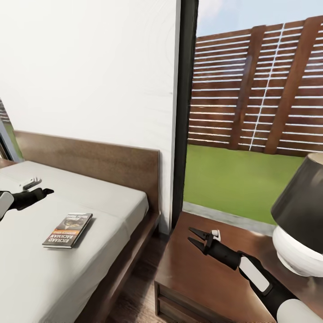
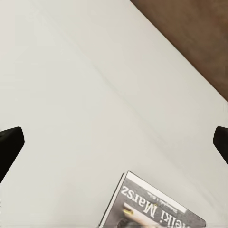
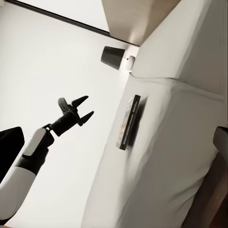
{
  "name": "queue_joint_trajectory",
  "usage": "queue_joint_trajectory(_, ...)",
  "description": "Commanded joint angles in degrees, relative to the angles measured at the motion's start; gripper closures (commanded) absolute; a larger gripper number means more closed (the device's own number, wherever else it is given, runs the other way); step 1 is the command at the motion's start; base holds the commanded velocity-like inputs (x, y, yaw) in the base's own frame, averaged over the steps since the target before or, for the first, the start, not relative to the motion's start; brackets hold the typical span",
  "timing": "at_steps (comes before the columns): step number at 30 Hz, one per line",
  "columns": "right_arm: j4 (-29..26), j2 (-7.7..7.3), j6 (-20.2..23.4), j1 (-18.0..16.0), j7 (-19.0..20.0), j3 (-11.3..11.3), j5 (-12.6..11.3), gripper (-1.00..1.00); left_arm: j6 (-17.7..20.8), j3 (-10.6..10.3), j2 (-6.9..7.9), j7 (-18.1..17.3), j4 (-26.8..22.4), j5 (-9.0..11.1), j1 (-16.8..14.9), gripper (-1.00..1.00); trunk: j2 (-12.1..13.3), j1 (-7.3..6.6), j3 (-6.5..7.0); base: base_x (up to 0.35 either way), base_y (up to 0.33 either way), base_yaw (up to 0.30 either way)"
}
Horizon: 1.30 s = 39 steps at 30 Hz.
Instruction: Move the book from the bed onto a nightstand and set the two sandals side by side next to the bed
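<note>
The book lies flat on the bed, near the mattress edge; the left gripper hovers above, fingers apart and seemingly empty. A shallow pinch could push it floorward.

The thin paperback book has a dark grey cover with an orange band and white lettering. The bed's mattress is plain light grey, its wooden headboard brown.

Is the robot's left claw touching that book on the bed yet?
Apart. The right wrist view shows the open left gripper hanging clear of the book, with a plain gap between them.
</note>
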Motion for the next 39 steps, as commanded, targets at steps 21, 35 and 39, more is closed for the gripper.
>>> queue_joint_trajectory(21, 0.1, -0.04, 0.5, -0.1, -0.1, -0.1, -0.6, -1.0, -5.3, 0.2, 0.01, -4.1, 3.7, -3.0, 0.0, -1.0, -2.6, 1.7, -4.46, 0.0, 0.0, 0.0)
queue_joint_trajectory(35, 0.2, -0.04, 0.6, -0.1, 0.3, -0.3, -0.8, -1.0, -5.4, 1.7, 0.12, -7.9, 6.9, -1.4, 0.0, -1.0, -2.7, 1.72, -4.68, 0.0, 0.0, 0.0)
queue_joint_trajectory(39, 0.2, -0.04, 0.6, -0.1, 0.3, -0.3, -0.8, -1.0, -5.6, 3.2, 0.06, -9.3, 9.0, 0.6, 0.0, -1.0, -2.7, 1.72, -4.68, 0.0, 0.0, 0.0)
